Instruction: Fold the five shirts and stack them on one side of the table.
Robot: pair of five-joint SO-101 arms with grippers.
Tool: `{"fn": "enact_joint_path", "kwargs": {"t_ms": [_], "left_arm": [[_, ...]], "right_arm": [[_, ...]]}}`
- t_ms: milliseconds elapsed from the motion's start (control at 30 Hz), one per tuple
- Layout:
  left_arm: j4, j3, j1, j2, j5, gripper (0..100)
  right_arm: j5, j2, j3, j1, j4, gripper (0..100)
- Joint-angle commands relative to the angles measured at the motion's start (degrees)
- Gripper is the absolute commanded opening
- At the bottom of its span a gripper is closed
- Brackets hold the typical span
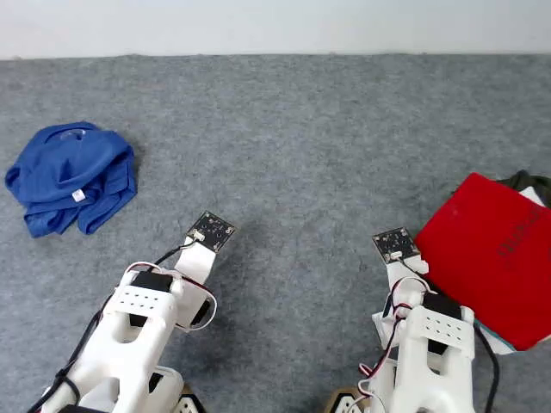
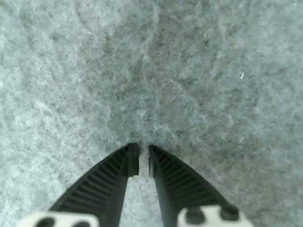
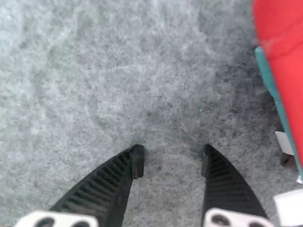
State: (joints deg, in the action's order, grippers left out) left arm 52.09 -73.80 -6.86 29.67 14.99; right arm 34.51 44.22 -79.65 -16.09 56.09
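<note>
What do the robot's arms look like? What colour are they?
The left arm and right arm are chunky white plastic with rows of small holes. Thin red, white and black wires loop along them. Each carries a small black square circuit board. The left gripper and right gripper have black, ribbed, pointed fingers.

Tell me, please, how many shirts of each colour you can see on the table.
Blue shirt, crumpled: 1
Red shirt, folded on top: 1
Teal shirt edge under the red: 1
Dark shirt edge behind the red: 1
Total: 4 showing
</note>
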Motion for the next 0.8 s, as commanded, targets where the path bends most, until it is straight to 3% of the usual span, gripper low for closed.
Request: {"fn": "enact_joint_path", "kwargs": {"t_ms": [0, 467, 633, 767], "left_arm": [[-1.3, -0.4, -1.1, -0.4, 0.5, 7], [-0.4, 1.1, -0.5, 0.1, 0.5, 7], [13.9, 18.0, 2.8, 0.1, 0.5, 7], [31.1, 41.7, 16.4, 0.1, 0.5, 7]], "right_arm": [[0.8, -0.6, -1.6, -0.7, -1.3, 21.4], [0.8, -0.6, -1.6, -0.7, -1.9, 21.4], [0.8, -0.6, -1.6, -0.7, -1.9, 21.4], [0.8, -0.6, -1.6, -0.7, -1.9, 21.4]]}}
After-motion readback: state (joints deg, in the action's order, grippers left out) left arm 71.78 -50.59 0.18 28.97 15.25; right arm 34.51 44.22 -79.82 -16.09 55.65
